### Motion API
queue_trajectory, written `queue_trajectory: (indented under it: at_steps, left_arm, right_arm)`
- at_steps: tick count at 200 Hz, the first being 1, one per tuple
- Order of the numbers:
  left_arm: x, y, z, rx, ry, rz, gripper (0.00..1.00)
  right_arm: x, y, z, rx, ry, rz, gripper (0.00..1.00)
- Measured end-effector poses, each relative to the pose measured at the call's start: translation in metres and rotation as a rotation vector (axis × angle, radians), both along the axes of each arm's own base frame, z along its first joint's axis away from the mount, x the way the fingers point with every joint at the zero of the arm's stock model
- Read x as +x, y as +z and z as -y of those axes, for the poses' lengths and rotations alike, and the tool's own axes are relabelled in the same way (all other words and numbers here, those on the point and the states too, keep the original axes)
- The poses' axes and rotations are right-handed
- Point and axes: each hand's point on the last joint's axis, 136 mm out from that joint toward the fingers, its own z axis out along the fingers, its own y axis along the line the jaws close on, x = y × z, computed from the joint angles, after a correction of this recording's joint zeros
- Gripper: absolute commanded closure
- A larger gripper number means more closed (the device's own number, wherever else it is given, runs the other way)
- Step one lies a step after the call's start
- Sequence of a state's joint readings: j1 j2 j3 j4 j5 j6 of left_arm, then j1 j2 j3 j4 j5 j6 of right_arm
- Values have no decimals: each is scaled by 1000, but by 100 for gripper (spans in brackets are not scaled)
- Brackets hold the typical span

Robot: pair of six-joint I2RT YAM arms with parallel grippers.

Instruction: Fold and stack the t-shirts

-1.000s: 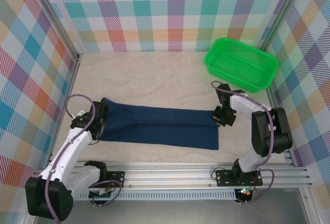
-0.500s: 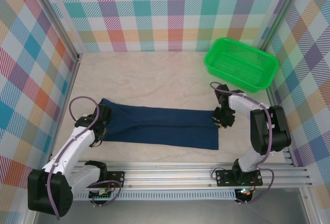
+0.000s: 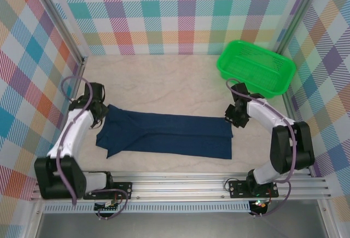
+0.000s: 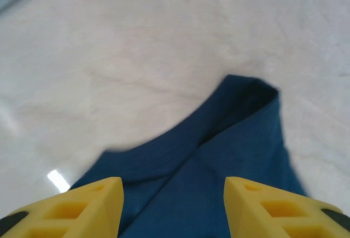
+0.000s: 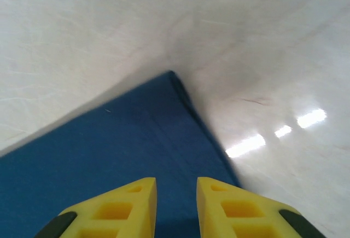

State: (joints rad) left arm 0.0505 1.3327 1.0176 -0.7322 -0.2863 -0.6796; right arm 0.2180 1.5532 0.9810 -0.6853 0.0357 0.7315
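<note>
Across the frame's lower middle, the t-shirt (image 3: 169, 137) lies as a left-to-right band, left gripper (image 3: 101, 116) at its left end, right gripper (image 3: 234, 120) at its right, both parted and empty.

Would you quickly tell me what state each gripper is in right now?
Left gripper: open, holding nothing, above the t-shirt.
Right gripper: slightly open, holding nothing.

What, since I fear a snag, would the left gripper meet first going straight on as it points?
Probably the t-shirt: navy cloth lies ahead between the open fingers of the left gripper, bare table beyond.
</note>
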Motion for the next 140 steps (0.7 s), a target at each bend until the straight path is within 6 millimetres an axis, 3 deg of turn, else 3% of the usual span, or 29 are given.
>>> queue_trajectory:
  at_steps: [25, 47, 82, 93, 103, 140]
  left_arm:
    - [53, -30, 10, -92, -89, -24, 53]
    - [81, -54, 11, -136, -138, -46, 57]
    - [105, -71, 7, -163, -193, -66, 68]
    - [110, -74, 7, -161, -212, -70, 80]
    - [111, -76, 7, -163, -215, -71, 89]
    - [111, -83, 4, -160, -231, -90, 100]
  right_arm:
    - [10, -17, -9, 32, 12, -24, 74]
    - [17, -24, -12, 39, 17, -37, 71]
    - [29, -30, -15, 40, 14, -49, 72]
    - [32, -32, -15, 36, 9, -52, 73]
    - [34, -33, -15, 34, 2, -55, 76]
    - [37, -37, -11, 3, -18, -81, 82]
